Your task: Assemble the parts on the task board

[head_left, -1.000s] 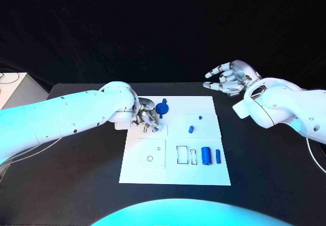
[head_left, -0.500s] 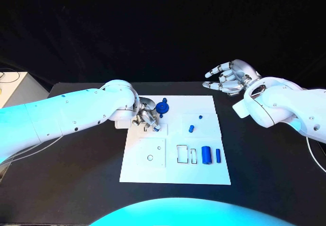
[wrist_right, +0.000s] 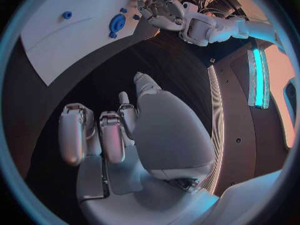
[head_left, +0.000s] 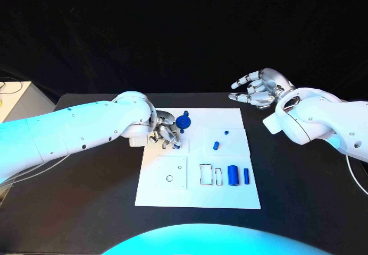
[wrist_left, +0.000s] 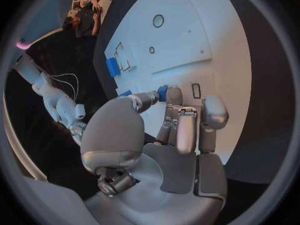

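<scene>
The white task board (head_left: 230,196) lies mid-table. My left hand (head_left: 162,130) hovers low over its far left corner and pinches a small blue part (wrist_left: 161,92) between thumb and a finger; the part's tip shows under the hand (head_left: 176,145). A round blue knobbed part (head_left: 183,121) stands just beside that hand. Two small blue pieces (head_left: 216,144) (head_left: 226,132) lie mid-board, and two blue cylinders (head_left: 232,176) (head_left: 246,176) lie at the near right. My right hand (head_left: 257,88) is raised beyond the board's far right corner, fingers apart and holding nothing. The right wrist view shows the board (wrist_right: 56,35) and the round part (wrist_right: 117,22).
The board has a square inset with a round hole (head_left: 172,173) and rectangular outlines (head_left: 206,174) beside the cylinders. A pale box (head_left: 14,100) stands off the table's left edge. Bare black table (head_left: 307,202) surrounds the board on both sides.
</scene>
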`<state>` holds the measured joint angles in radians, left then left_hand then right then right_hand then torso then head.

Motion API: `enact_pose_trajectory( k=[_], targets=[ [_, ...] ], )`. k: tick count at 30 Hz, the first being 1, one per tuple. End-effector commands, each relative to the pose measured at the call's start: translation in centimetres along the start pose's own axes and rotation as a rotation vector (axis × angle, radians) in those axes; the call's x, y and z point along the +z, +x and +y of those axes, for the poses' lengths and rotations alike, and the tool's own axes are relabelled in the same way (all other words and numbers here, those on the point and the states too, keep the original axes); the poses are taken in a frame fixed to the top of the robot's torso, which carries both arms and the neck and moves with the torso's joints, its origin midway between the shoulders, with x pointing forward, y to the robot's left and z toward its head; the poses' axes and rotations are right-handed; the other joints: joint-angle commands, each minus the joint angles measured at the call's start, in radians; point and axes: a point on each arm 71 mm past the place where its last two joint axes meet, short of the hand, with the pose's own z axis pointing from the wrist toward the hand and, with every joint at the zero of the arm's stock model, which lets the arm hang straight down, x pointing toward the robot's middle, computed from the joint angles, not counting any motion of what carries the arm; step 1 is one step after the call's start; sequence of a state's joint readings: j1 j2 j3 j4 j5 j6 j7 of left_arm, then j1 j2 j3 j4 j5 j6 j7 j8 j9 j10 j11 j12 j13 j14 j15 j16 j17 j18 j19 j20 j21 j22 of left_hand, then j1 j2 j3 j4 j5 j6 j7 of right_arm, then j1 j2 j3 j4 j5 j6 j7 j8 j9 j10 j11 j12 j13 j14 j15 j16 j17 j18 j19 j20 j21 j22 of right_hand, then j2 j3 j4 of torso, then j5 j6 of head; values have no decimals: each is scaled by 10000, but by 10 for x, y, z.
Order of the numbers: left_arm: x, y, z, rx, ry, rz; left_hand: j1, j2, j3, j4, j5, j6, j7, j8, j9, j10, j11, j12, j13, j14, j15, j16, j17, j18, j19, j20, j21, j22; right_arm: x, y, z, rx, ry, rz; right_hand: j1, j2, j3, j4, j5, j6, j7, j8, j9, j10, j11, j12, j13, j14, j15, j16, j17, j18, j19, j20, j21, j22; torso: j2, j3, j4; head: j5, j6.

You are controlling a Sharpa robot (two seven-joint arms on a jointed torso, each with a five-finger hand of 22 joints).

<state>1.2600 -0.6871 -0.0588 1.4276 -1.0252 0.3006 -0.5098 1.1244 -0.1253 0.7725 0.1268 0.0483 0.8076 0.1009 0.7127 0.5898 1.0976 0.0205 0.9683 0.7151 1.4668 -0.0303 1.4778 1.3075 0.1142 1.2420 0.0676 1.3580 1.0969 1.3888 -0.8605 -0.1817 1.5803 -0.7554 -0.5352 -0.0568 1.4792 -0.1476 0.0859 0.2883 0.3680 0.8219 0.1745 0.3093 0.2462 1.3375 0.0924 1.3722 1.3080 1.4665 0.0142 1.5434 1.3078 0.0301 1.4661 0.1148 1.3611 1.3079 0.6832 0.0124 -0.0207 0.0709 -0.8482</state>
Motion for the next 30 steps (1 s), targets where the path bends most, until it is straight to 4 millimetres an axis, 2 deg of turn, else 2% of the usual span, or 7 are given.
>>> enact_pose_trajectory(
  k=[1,2,7,15,25,28,30],
  targets=[
    [-2,-1,-3,-765,321,-201,-246,-45,1891,-1741,169,168,-75,54,1000,262,-35,199,225,552,-113,167,1433,-179,258,0,196,320,0,1,1,-95,-94,192,-85,-13,72,14,47,-26,-7,0,-14,-32,-36,-35,212,871,-23,-40,2068,203,107,-18,-54,1209,5,1,10,5,3],
    [-3,-1,-3,-889,351,-265,-359,-91,2019,-1821,333,228,-94,56,1054,361,-54,250,292,590,-133,212,1504,-195,319,-18,250,405,0,1,0,-95,-89,193,-85,-13,72,14,47,-26,-7,0,-14,-32,-36,-35,212,871,-23,-40,2068,203,107,-18,-54,1209,7,3,13,9,0],
    [-9,-2,-1,-1438,451,-653,-961,-410,2292,-2178,2334,692,-270,66,1326,1069,-244,712,888,820,-307,522,1997,-330,827,-182,643,1105,-1,-1,-2,-84,-36,143,-95,-13,75,16,47,-24,-8,2,-14,-43,-36,-45,199,866,-23,-49,2052,208,98,-18,-76,1195,0,24,30,35,-3],
    [-17,-2,6,-1846,446,-1233,-1258,-611,2284,-2369,3941,1025,-437,123,1567,1514,-398,1013,1237,861,-467,561,2054,-389,1057,-335,818,1409,0,-7,-7,-97,57,-33,-95,-13,75,16,47,-24,-8,2,-14,-43,-36,-45,199,866,-23,-49,2052,208,98,-18,-76,1195,-56,75,61,85,-37],
    [-22,3,17,-1767,161,-2361,-1301,-665,2255,-2419,4278,1122,-488,155,1647,1657,-445,1123,1356,894,-508,624,2150,-453,1261,-372,955,1710,1,-18,-15,-115,122,-507,-125,-38,101,6,87,-17,-13,18,-20,-226,-41,-208,7,790,-27,-189,1815,279,-39,-19,-391,992,-207,197,182,104,-179],
    [-21,4,20,-1766,66,-2711,-1302,-670,2257,-2424,4294,1133,-493,159,1652,1675,-450,1138,1373,896,-512,629,2157,-459,1280,-375,967,1739,4,-22,-17,-32,66,-758,-187,-156,373,3,146,-25,-48,123,-52,-1211,-85,-1245,-1168,416,-78,-915,782,593,-696,-62,-1961,-9,-270,229,217,120,-245],
    [-20,5,21,-1724,18,-2901,-1304,-682,2266,-2435,4329,1154,-504,167,1663,1715,-461,1177,1420,903,-521,642,2178,-473,1325,-383,997,1805,6,-25,-18,90,6,-955,-183,-248,634,6,183,-124,-48,169,-84,-2340,-83,-2525,-2577,-122,-83,-1960,-504,937,-1472,-78,-3893,-1252,-309,244,241,132,-245]
  ],
)
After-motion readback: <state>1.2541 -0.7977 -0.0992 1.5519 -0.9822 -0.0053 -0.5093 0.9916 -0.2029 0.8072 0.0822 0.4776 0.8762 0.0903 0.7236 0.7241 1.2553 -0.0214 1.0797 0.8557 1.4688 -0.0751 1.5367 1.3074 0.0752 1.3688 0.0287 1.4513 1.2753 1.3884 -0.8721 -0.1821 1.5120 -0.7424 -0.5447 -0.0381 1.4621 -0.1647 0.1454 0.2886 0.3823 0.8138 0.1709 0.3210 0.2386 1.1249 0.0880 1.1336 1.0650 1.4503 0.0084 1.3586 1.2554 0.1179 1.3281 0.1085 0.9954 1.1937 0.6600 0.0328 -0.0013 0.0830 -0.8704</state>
